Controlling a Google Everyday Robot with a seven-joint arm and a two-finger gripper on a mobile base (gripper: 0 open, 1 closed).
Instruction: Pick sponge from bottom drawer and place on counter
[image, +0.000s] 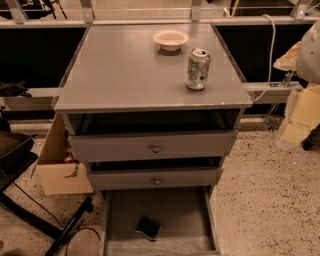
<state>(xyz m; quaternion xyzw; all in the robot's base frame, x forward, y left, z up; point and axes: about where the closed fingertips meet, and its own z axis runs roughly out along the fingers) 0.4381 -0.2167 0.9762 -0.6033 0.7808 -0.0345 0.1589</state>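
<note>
The sponge (148, 228) lies dark green face up in the open bottom drawer (120, 220), near its front middle. The counter (125, 70) is the grey top of the cabinet, above the two knobbed drawers. My gripper (290, 59) and arm show as a pale shape at the right edge of the camera view. It is beside the counter's right side, well above counter height, far from the sponge and holding nothing that I can see.
A white bowl (170, 39) stands at the counter's back and a drinks can at its front right. The two upper drawers (155, 148) are slightly pulled out. A cardboard box (59, 170) and a black stand leg (65, 227) are on the floor to the left.
</note>
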